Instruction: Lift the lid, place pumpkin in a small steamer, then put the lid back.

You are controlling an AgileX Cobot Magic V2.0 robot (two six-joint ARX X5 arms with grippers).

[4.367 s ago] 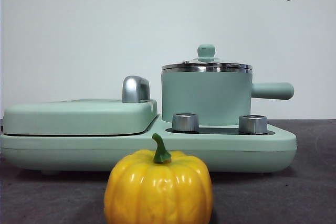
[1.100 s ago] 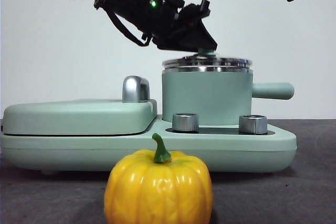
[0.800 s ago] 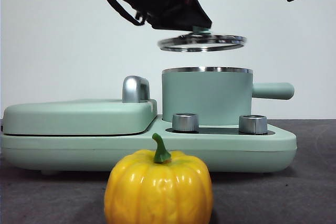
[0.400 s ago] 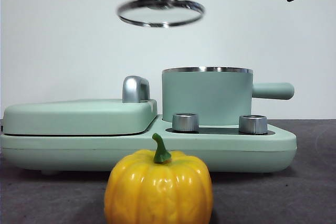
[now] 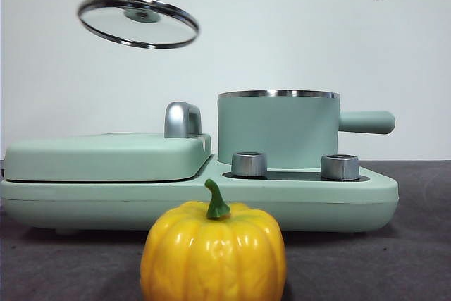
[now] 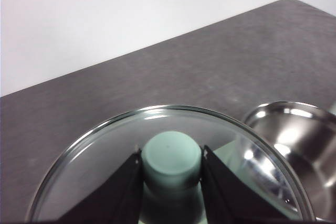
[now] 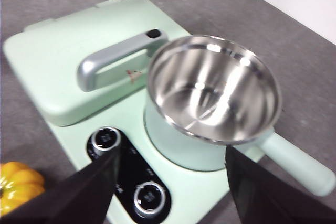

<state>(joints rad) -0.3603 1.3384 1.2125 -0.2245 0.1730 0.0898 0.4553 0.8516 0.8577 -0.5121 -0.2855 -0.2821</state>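
Left hand (image 6: 171, 182) clamps the lid's (image 5: 137, 22) knob (image 6: 171, 158), jaws narrowly apart.

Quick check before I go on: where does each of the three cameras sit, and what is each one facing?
Front view: low at table height, looking level across the pumpkin to the small steamer; black arm tips at both top corners.
Left wrist view: above the left gripper, shut on the lid knob.
Right wrist view: high, looking down into the open steamer; right gripper open.
All three show the steamer.
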